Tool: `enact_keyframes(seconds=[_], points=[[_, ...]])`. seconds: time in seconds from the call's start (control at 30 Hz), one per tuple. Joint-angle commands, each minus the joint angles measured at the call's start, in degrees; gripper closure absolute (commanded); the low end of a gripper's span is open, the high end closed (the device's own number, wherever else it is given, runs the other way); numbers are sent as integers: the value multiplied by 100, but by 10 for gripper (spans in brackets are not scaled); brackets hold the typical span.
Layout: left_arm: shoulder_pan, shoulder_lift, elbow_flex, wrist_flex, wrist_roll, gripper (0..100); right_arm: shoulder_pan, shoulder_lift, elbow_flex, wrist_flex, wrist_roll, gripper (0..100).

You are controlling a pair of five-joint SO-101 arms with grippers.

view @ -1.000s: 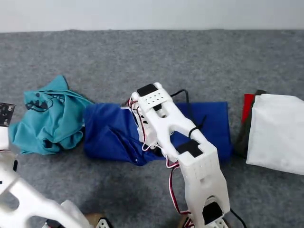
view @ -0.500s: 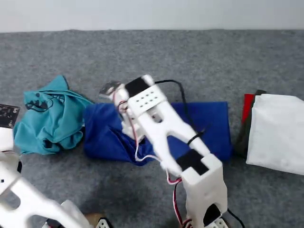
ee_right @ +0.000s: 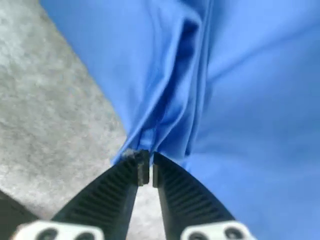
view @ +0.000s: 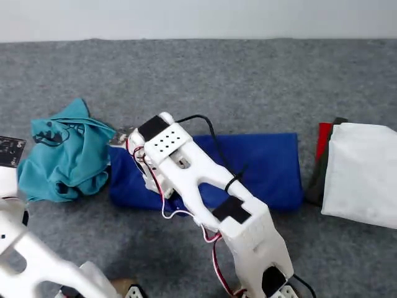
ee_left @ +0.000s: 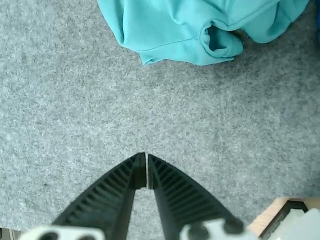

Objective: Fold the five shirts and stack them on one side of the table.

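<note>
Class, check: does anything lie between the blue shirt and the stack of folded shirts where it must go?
Nothing visible does: only a strip of bare grey table separates the blue shirt from the stack.

Closed left gripper [ee_left: 146,162] over carpet [ee_left: 70,100], teal shirt [ee_left: 195,22] nearby

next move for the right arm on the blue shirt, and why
The right gripper is shut on a fold at one end of the blue shirt, which lies long and flat, so probably lift that end and fold it over toward the other.
</note>
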Motion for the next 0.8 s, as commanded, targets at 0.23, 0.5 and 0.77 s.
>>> enact_keyframes(seconds=[0.23,0.5,0.77], points=[[9,-132,-4,-70,-62,985,488,1385,-2127,-198,721,976],[9,-132,-31,-70,-62,985,593,1420,-2971,338,554,977],[26,-132,-40,-97,-62,985,-4,-312,-1679,330,53,979]])
